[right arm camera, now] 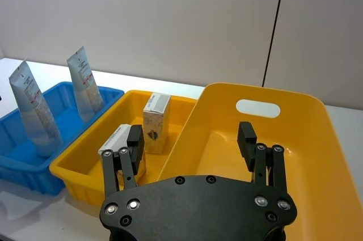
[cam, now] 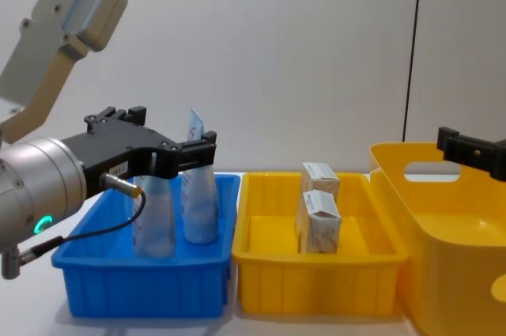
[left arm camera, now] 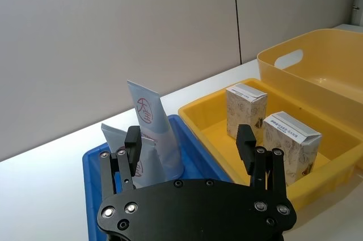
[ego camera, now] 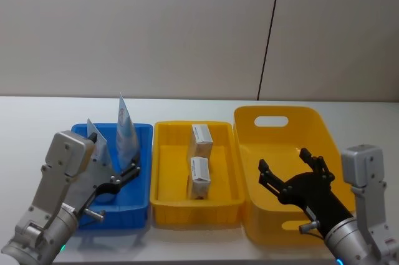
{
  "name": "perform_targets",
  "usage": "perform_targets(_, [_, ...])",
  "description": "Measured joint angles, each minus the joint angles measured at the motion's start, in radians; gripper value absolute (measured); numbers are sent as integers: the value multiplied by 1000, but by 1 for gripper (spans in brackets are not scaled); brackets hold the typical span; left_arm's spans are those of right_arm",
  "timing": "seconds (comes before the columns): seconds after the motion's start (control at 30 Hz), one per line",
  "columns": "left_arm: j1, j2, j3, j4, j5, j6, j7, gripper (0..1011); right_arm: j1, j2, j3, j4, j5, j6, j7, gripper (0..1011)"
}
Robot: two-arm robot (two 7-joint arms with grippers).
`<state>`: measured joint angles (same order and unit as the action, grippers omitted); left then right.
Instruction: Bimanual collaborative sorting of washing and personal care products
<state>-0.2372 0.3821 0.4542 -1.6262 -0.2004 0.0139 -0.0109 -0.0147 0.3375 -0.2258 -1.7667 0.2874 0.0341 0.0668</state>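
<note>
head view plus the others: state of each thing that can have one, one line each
left pincer, open, empty, over blue plastic bin
large yellow plastic bin, nothing seen inside
right pincer, open, empty, above that bin
rear pale-blue plastic squeeze tube, upright, crimp up
front pale-blue plastic squeeze tube, upright, crimp up
rear beige cardboard carton, upright, closed
front beige cardboard carton, upright, closed
</note>
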Motion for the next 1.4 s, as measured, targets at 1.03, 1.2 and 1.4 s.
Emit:
perform_targets(1.03, [0,0,0,0,0,0,0,1001,0,0,0,0,0,0,0,1004])
perform_targets(1.2, [0,0,0,0,0,0,0,1001,0,0,0,0,0,0,0,1004])
perform_targets(1.4, [0,0,0,0,0,0,0,1001,0,-1,-1,-1,-1,0,0,1004])
